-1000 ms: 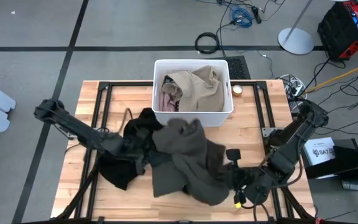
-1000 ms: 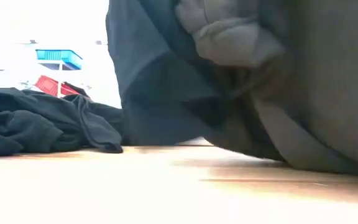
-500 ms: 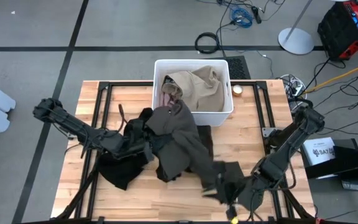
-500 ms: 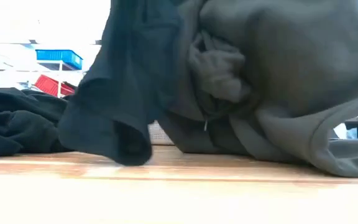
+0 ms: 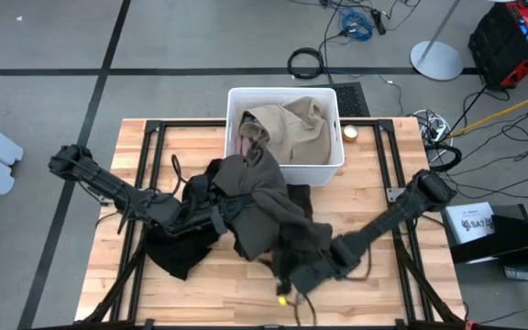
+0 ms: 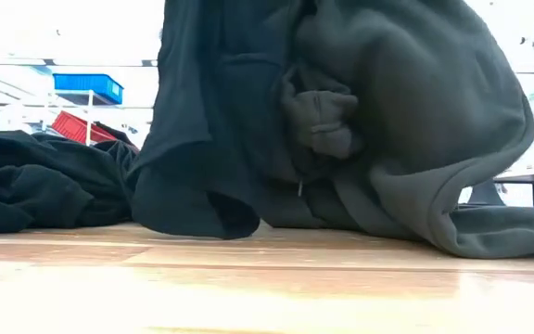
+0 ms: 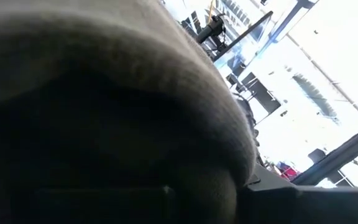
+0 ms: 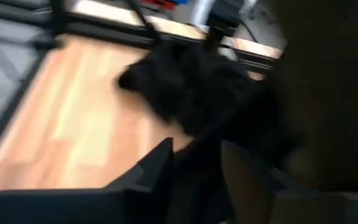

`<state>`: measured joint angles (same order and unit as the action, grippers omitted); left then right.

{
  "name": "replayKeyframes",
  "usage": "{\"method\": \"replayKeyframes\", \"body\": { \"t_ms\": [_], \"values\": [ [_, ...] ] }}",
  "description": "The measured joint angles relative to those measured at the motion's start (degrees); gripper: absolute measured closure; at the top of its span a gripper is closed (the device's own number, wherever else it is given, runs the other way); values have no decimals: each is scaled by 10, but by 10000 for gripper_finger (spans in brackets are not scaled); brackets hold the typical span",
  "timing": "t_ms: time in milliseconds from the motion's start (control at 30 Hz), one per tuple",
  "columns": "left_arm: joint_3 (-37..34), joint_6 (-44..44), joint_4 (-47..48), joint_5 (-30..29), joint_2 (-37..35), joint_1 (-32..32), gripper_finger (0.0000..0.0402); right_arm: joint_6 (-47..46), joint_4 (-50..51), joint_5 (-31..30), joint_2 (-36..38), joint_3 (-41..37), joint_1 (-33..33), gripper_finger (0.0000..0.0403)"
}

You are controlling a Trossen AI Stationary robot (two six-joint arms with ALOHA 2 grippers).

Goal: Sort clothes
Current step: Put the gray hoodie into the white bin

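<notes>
On the table (image 5: 374,174): a heap of clothes lies left of the middle, just in front of the white bin (image 5: 333,165).
Olive garment (image 5: 269,206): the big dark olive-green piece hangs from the left gripper, held up above the table; its upper part overlaps the bin in the high view, and its lower part runs toward the right gripper. From table height it hangs down from above, its lower folds reaching the table.
Black garments (image 5: 177,252): spread on the left half of the table, beneath and beside the olive garment; in the low view they lie flat at the left (image 6: 35,186).
Bin contents: a khaki garment (image 5: 291,128) fills most of the bin, with a bit of pink cloth (image 5: 246,147) showing at its left side.
Left gripper (image 5: 220,213): reaches in from the left and is buried at the left edge of the olive garment; its wrist camera is filled by cloth pressed close (image 7: 104,93). It grips the cloth.
Right gripper (image 5: 293,275): well above the front of the table, at the bottom edge of the olive garment, touching or partly under its folds. How wide it stands I cannot tell; its wrist view shows dark cloth (image 8: 197,93) on the wood ahead.
</notes>
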<state>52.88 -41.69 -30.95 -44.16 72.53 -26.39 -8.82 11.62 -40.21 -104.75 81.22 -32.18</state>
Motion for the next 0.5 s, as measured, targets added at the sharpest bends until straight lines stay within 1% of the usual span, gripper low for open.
{"method": "replayKeyframes", "body": {
  "t_ms": [200, 267, 367, 500],
  "values": [
    [0, 0, 1, 0, 0, 1, 351, -31, 9, 4, 0, 1, 55, 189],
    [0, 1, 5, 3, 0, 0, 351, -39, 10, 21, 0, 1, 67, 165],
    [0, 1, 6, 6, 0, 1, 351, -40, -4, 44, -1, 1, 76, 140],
    [0, 0, 6, 7, 0, 0, 351, -37, -41, 47, -6, 1, 93, 127]
  ]
}}
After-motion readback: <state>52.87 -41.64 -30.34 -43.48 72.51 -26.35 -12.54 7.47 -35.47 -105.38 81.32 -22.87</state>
